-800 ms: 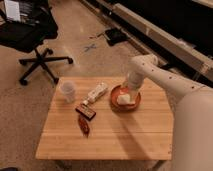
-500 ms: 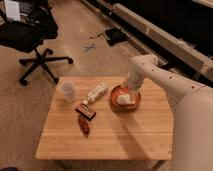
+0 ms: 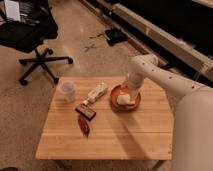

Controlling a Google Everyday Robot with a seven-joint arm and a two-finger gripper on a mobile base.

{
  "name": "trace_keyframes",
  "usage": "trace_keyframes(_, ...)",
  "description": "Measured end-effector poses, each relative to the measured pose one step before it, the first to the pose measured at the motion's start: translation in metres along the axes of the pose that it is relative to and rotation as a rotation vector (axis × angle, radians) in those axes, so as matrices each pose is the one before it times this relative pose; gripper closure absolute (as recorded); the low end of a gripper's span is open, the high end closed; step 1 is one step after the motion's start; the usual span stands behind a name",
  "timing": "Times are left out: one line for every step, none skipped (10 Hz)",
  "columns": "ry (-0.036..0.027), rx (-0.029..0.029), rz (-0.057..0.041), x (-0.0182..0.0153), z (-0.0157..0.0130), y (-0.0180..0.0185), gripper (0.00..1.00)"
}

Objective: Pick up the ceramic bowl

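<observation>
The orange-brown ceramic bowl (image 3: 120,94) with a darker rim sits on the right half of the wooden table (image 3: 110,140). My white arm reaches in from the right and bends down over the bowl. My gripper (image 3: 125,99) is above the bowl, its pale end near the bowl's middle. The bowl's far right side is hidden behind the arm.
A small translucent white cup (image 3: 68,91) stands at the table's left. A white tube-like packet (image 3: 97,93), a dark snack bar (image 3: 86,111) and a red packet (image 3: 84,126) lie in the middle. A black office chair (image 3: 30,35) stands beyond the table's left.
</observation>
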Motion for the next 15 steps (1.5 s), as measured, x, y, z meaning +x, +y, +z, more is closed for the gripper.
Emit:
trace_keyframes(-0.00006, 0.00003, -0.00003, -0.00003, 0.00002, -0.00003, 0.33)
trace_keyframes(0.00004, 0.00000, -0.00001, 0.00002, -0.00001, 0.00002, 0.33)
trace_keyframes(0.00002, -0.00006, 0.00013, 0.00008, 0.00003, 0.00008, 0.33)
trace_keyframes(-0.00002, 0.00003, -0.00012, -0.00008, -0.00003, -0.00007, 0.33)
trace_keyframes(-0.00003, -0.00002, 0.00002, -0.00001, 0.00003, 0.00000, 0.33)
trace_keyframes(0.00098, -0.00089, -0.00021, -0.00010, 0.00031, 0.00014, 0.33)
trace_keyframes(0.00841, -0.00262, 0.00093, 0.00028, 0.00202, -0.00010, 0.33)
trace_keyframes(0.00546, -0.00035, -0.00337, -0.00174, 0.00194, -0.00177, 0.33)
trace_keyframes(0.00293, 0.00014, -0.00186, -0.00116, 0.00043, -0.00120, 0.33)
trace_keyframes(0.00773, -0.00239, 0.00701, 0.00231, 0.00104, 0.00128, 0.33)
trace_keyframes(0.00218, -0.00075, 0.00555, 0.00097, 0.00180, 0.00110, 0.33)
trace_keyframes(0.00297, 0.00062, 0.00512, 0.00066, 0.00139, 0.00017, 0.33)
trace_keyframes(0.00358, -0.00081, 0.00673, -0.00039, 0.00245, 0.00004, 0.33)
trace_keyframes(0.00395, -0.00234, 0.00451, 0.00010, 0.00167, 0.00021, 0.33)
trace_keyframes(0.00323, -0.00083, 0.00249, 0.00022, 0.00076, 0.00006, 0.33)
